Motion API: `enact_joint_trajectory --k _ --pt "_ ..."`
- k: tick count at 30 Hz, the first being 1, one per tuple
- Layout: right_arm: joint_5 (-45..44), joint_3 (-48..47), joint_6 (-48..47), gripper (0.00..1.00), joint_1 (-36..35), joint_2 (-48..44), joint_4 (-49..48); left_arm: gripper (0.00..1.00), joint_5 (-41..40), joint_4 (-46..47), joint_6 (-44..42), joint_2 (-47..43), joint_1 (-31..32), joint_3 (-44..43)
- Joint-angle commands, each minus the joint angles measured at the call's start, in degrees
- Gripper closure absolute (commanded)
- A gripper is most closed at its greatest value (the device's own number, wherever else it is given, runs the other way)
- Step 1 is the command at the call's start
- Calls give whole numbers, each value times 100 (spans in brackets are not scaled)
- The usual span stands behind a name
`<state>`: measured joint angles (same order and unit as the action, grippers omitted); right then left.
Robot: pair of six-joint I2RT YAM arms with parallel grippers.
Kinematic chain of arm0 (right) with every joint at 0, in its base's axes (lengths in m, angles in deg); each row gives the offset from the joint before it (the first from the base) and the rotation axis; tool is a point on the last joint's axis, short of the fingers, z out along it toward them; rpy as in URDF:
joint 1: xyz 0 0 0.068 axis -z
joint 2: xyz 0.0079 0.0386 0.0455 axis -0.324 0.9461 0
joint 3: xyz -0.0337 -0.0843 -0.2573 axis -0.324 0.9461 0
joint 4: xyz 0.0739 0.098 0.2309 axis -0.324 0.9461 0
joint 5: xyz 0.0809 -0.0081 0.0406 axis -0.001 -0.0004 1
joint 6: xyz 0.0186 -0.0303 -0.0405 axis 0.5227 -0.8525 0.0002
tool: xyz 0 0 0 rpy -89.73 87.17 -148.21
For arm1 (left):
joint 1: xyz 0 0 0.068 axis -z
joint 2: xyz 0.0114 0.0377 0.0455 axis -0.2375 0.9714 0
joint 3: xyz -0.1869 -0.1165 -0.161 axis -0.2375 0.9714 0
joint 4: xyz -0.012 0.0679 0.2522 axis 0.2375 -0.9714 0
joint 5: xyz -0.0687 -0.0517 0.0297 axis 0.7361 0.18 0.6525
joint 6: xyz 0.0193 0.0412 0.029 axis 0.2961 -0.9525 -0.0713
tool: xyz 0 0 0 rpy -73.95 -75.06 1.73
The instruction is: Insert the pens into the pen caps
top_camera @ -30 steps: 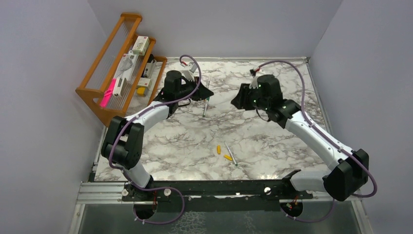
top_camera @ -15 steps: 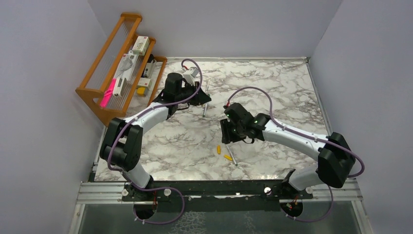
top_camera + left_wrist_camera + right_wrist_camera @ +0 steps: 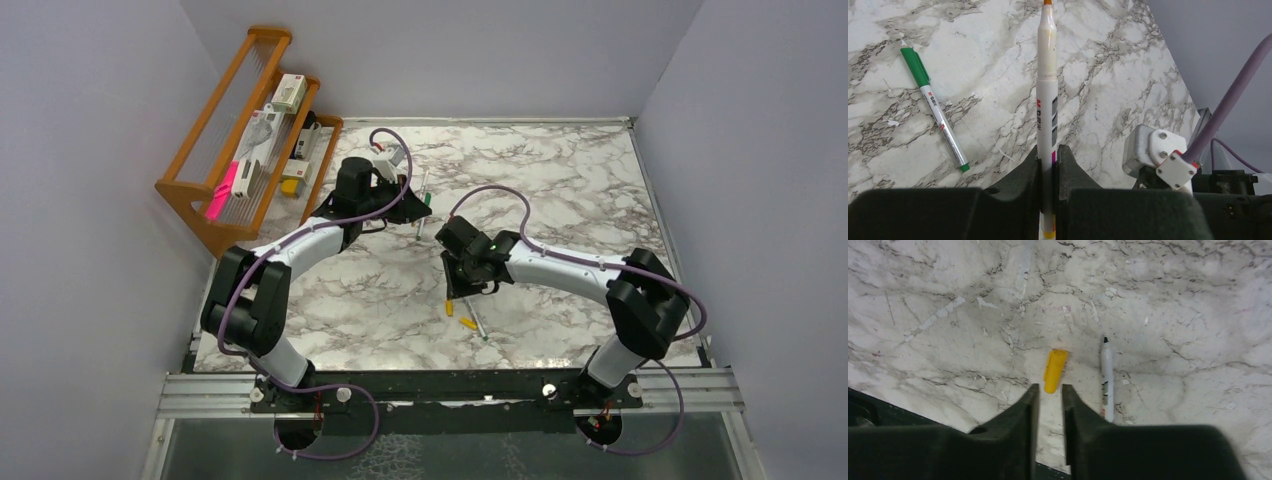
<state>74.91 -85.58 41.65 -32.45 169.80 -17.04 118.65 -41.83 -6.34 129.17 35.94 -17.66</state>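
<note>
One pen (image 3: 1047, 75), tip off-frame, in left hand (image 3: 1048, 152).

This is a robotics lab test cell. Plain grey walls (image 3: 90, 200) box in a marble-patterned tabletop (image 3: 570, 190), and two arms (image 3: 300, 238) (image 3: 570, 268) are bolted to a metal rail (image 3: 200, 395) at its near edge

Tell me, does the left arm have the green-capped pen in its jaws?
No, the green-capped pen lies on the marble apart; the left jaws clamp an orange-tipped pen.
</note>
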Motion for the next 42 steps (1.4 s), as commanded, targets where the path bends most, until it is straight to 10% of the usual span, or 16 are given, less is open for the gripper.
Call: enact_joint_trajectory --k 1,5,20,28,42 --pt "-72 -279 265 70 -77 302 -118 100 27 135 -9 -198 -2 -106" --pt "-104 -384 301 58 -72 517 -37 100 9 99 -47 -270 4 -50" --pt "-60 -438 489 65 -171 1103 2 100 -105 19 -72 -283 3 -23" --pt "-220 -511 674 99 -182 1196 263 100 -100 13 -75 -336 -2 6" --pt "-1325 -570 1029 99 183 -809 -149 100 629 865 757 -221 12 9"
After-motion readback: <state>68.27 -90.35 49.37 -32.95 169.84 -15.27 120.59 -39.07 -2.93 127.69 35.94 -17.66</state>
